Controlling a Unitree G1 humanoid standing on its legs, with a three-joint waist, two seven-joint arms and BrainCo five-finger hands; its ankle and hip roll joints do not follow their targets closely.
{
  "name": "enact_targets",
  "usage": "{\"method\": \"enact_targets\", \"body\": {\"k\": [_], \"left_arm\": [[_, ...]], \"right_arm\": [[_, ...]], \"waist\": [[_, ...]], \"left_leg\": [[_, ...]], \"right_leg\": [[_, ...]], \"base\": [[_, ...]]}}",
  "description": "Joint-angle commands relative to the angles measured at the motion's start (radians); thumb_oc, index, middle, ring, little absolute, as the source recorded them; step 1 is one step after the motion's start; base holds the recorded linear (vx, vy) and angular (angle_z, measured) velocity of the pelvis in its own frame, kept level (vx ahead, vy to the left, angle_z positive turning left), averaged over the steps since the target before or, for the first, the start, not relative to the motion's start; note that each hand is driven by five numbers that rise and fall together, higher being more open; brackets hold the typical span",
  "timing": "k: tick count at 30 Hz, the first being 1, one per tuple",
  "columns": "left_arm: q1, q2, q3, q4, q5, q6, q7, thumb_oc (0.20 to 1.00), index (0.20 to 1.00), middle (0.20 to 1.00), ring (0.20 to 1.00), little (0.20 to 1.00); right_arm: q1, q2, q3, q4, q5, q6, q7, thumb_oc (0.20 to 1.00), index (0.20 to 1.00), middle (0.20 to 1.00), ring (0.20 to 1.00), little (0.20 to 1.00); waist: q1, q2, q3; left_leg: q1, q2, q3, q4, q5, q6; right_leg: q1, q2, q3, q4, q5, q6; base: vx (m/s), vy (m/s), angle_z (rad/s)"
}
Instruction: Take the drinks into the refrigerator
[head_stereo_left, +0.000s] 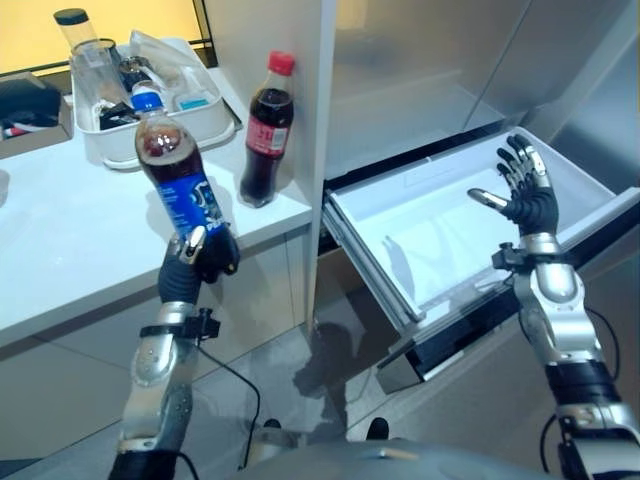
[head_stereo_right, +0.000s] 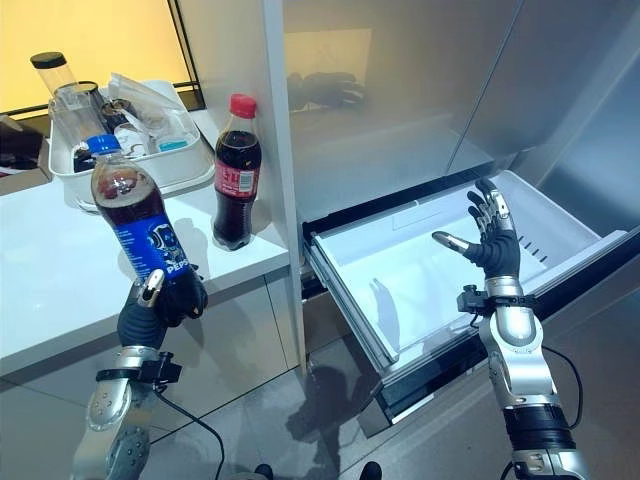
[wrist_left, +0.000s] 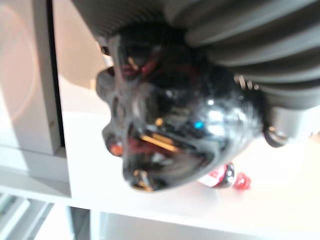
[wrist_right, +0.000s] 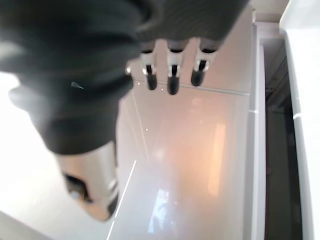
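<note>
Two cola bottles show in the left eye view: the left hand grips a blue-labelled bottle, tilted, at nine o'clock; a red-capped bottle stands on the white counter beside a white tray; the right hand, fingers spread, hovers over the open refrigerator drawer at three o'clock; the left wrist view shows the held bottle's base; the right wrist view, straight fingertips above the drawer floor.

A blue label with white lettering and a round emblem is wrapping the cola bottle that the left robot hand is holding up by the worktop's near edge. A red label with white script is circling the red-capped bottle standing farther right on the worktop; its words are too small to make out.
</note>
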Motion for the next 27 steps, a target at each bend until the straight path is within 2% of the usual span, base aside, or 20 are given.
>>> {"method": "enact_targets", "body": {"k": [1,2,4,5,6,7,8,9,11,12,13,15,23,25,27], "left_arm": [[-0.087,0.069,0.034,-0.155,0.02,-0.14,-0.056,0.2,0.2,0.2,0.2,0.2],[-0.088,0.069,0.034,-0.155,0.02,-0.14,-0.056,0.2,0.2,0.2,0.2,0.2],[-0.1,0.098,-0.017,-0.157,0.022,-0.138,-0.088,0.2,0.2,0.2,0.2,0.2],[-0.1,0.098,-0.017,-0.156,0.022,-0.139,-0.088,0.2,0.2,0.2,0.2,0.2],[-0.111,0.115,-0.065,-0.149,0.023,-0.13,-0.11,0.2,0.2,0.2,0.2,0.2],[-0.112,0.114,-0.066,-0.148,0.022,-0.132,-0.111,0.2,0.2,0.2,0.2,0.2],[-0.119,0.143,-0.107,-0.15,0.022,-0.126,-0.137,0.2,0.2,0.2,0.2,0.2],[-0.12,0.142,-0.107,-0.149,0.021,-0.127,-0.138,0.2,0.2,0.2,0.2,0.2],[-0.15,0.184,-0.19,-0.154,-0.017,-0.118,-0.199,0.2,0.2,0.2,0.2,0.2],[-0.152,0.183,-0.19,-0.151,-0.018,-0.119,-0.201,0.2,0.2,0.2,0.2,0.2],[-0.191,0.219,-0.253,-0.146,-0.006,-0.113,-0.23,0.2,0.2,0.2,0.2,0.2],[-0.211,0.231,-0.283,-0.13,0.006,-0.115,-0.234,0.2,0.2,0.2,0.2,0.2],[-0.273,0.196,-0.383,-0.017,0.089,-0.131,-0.205,0.2,0.2,0.2,0.2,0.2],[-0.289,0.185,-0.406,0.015,0.111,-0.134,-0.196,0.2,0.2,0.2,0.2,0.2],[-0.316,0.16,-0.437,0.063,0.138,-0.131,-0.183,0.2,0.2,0.2,0.2,0.2]], "right_arm": [[-0.094,-0.057,0.008,-0.002,0.083,-0.053,0.049,1.0,1.0,1.0,1.0,1.0],[-0.095,-0.058,0.008,0.0,0.085,-0.054,0.051,1.0,1.0,1.0,1.0,1.0],[-0.103,-0.087,0.063,-0.004,0.194,-0.042,0.138,1.0,1.0,1.0,1.0,1.0],[-0.104,-0.089,0.063,-0.001,0.198,-0.043,0.141,1.0,1.0,1.0,1.0,1.0],[-0.115,-0.131,0.122,-0.023,0.258,-0.022,0.209,1.0,1.0,1.0,1.0,1.0],[-0.116,-0.133,0.122,-0.021,0.261,-0.023,0.211,1.0,1.0,1.0,1.0,1.0],[-0.131,-0.173,0.171,-0.025,0.297,-0.011,0.259,1.0,1.0,1.0,1.0,1.0],[-0.132,-0.175,0.172,-0.023,0.298,-0.012,0.261,1.0,1.0,1.0,1.0,1.0],[-0.177,-0.193,0.258,-0.008,0.377,0.0,0.327,1.0,1.0,1.0,1.0,1.0],[-0.18,-0.194,0.259,-0.005,0.379,-0.002,0.329,1.0,1.0,1.0,1.0,1.0],[-0.223,-0.187,0.328,0.01,0.413,0.018,0.372,1.0,1.0,1.0,1.0,1.0],[-0.253,-0.184,0.374,0.018,0.429,0.028,0.39,1.0,1.0,1.0,1.0,1.0],[-0.332,-0.116,0.516,0.067,0.439,0.066,0.425,1.0,1.0,1.0,1.0,1.0],[-0.352,-0.087,0.56,0.085,0.436,0.08,0.437,1.0,1.0,1.0,1.0,1.0],[-0.381,-0.021,0.606,0.116,0.448,0.095,0.452,1.0,1.0,1.0,1.0,1.0]], "waist": [[0.018,0.011,-0.031],[0.018,0.011,-0.031],[0.013,0.008,-0.031],[0.013,0.008,-0.031],[0.009,0.005,-0.032],[0.009,0.006,-0.032],[0.007,0.005,-0.033],[0.007,0.006,-0.033],[0.004,0.007,-0.036],[0.004,0.008,-0.035],[0.002,0.009,-0.04],[0.0,0.01,-0.042],[-0.003,0.015,-0.045],[-0.003,0.017,-0.045],[0.0,0.02,-0.045]], "left_leg": [[0.018,-0.076,-0.028,0.001,-0.084,0.09],[0.018,-0.076,-0.028,0.001,-0.084,0.09],[0.018,-0.074,-0.024,0.001,-0.083,0.087],[0.019,-0.074,-0.024,0.001,-0.083,0.087],[0.019,-0.074,-0.022,0.001,-0.081,0.085],[0.019,-0.073,-0.022,0.001,-0.082,0.084],[0.02,-0.072,-0.019,0.001,-0.081,0.082],[0.02,-0.072,-0.019,0.001,-0.082,0.082],[0.023,-0.071,-0.015,0.001,-0.081,0.081],[0.023,-0.071,-0.015,0.001,-0.081,0.081],[0.025,-0.071,-0.011,0.001,-0.081,0.079],[0.026,-0.069,-0.008,0.001,-0.082,0.078],[0.03,-0.067,-0.004,0.001,-0.082,0.076],[0.031,-0.067,-0.003,0.001,-0.082,0.077],[0.033,-0.066,-0.003,0.001,-0.081,0.077]], "right_leg": [[-0.005,0.013,-0.017,0.142,-0.081,0.01],[-0.005,0.013,-0.017,0.142,-0.081,0.01],[-0.005,0.014,-0.016,0.141,-0.08,0.01],[-0.005,0.014,-0.015,0.141,-0.08,0.01],[-0.005,0.014,-0.014,0.141,-0.078,0.01],[-0.005,0.015,-0.014,0.14,-0.078,0.01],[-0.004,0.015,-0.014,0.139,-0.077,0.01],[-0.005,0.015,-0.014,0.139,-0.077,0.01],[-0.004,0.016,-0.012,0.139,-0.077,0.011],[-0.004,0.016,-0.011,0.14,-0.077,0.011],[-0.003,0.018,-0.009,0.139,-0.077,0.012],[-0.003,0.019,-0.007,0.139,-0.077,0.012],[-0.004,0.019,-0.003,0.143,-0.078,0.012],[-0.004,0.019,-0.002,0.145,-0.079,0.012],[-0.003,0.019,-0.002,0.146,-0.079,0.011]], "base": [[0.0,0.0,0.0],[0.0,0.0,0.0],[0.0,0.0,0.0],[0.0,0.0,0.0],[0.0,0.0,0.0],[0.0,0.0,0.0],[0.0,0.0,0.0],[0.0,0.0,0.0],[0.0,0.0,0.0],[0.0,-0.004,-0.03],[0.01,-0.004,-0.04],[0.01,-0.007,-0.05],[0.0,-0.005,-0.04],[0.0,0.0,0.0],[0.0,0.0,0.0]]}}
